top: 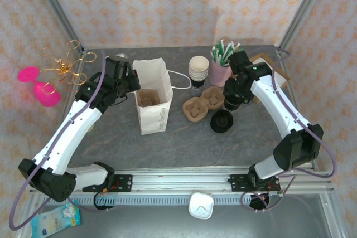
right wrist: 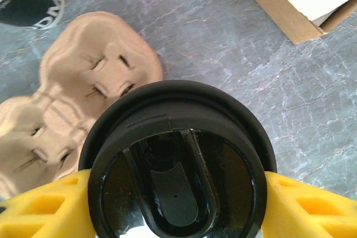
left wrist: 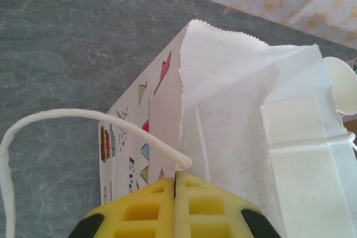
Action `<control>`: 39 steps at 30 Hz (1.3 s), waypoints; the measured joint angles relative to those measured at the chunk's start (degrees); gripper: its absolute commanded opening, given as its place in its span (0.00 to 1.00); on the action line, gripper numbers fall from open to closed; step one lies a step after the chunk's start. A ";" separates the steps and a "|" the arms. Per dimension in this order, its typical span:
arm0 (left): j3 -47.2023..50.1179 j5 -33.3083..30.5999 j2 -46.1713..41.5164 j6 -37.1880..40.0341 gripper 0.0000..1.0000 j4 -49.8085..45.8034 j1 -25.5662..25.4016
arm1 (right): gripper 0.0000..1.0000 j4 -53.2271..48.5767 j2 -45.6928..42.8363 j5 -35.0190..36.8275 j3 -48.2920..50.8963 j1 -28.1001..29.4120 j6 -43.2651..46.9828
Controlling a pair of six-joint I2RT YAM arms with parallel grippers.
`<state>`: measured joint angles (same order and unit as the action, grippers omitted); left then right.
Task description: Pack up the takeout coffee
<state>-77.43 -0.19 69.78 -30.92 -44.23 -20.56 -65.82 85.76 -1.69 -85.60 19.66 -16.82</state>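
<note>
Coffee cup [right wrist: 177,176], black lid fitted, is clamped between the yellow fingers of the right gripper [right wrist: 178,215], just at the 3 o'clock edge of the cardboard carrier [top: 199,105] on the table; whether it is lifted or resting, I cannot tell. Left gripper [left wrist: 174,193] is pinched flat on the rim of the paper bag [top: 152,96], at the bag's 9 o'clock side, apparently holding the mouth open. Step in hand reads as seating the cup: next move likely calls for shifting toward 9 o'clock, centring over a carrier well, then lowering straight.
</note>
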 measured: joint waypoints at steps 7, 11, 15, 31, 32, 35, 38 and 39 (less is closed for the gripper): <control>0.00 -0.07 0.87 0.02 0.00 0.46 0.85 | 0.64 -4.52 0.00 0.42 -8.04 8.28 -3.41; 0.00 0.00 0.92 0.55 0.00 1.16 1.11 | 0.63 -6.45 0.22 0.15 -11.34 11.69 -5.09; 0.00 -0.04 0.92 1.05 0.00 1.29 1.79 | 0.62 -7.06 0.50 -1.01 -13.73 14.95 -6.60; -0.68 0.17 2.40 4.50 0.00 2.16 5.33 | 0.61 -7.98 3.04 -5.20 -25.14 23.82 -9.79; -1.01 0.35 2.73 4.76 0.00 2.12 5.33 | 0.61 -8.04 3.39 -5.38 -26.29 24.00 -9.77; -2.05 1.14 3.65 5.53 0.00 2.14 5.33 | 0.61 -8.28 4.94 -5.99 -30.29 24.46 -9.55; -3.04 1.62 4.24 5.90 0.00 2.10 5.33 | 0.60 -8.37 6.73 -7.02 -34.21 24.70 -9.22; -3.43 1.62 4.44 6.01 0.00 2.10 5.33 | 0.60 -8.37 7.28 -7.34 -35.47 24.72 -9.05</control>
<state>-80.86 1.43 74.22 -24.91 -42.13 -15.22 -74.19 93.03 -9.04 -121.08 44.38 -25.87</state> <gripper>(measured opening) 0.061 0.609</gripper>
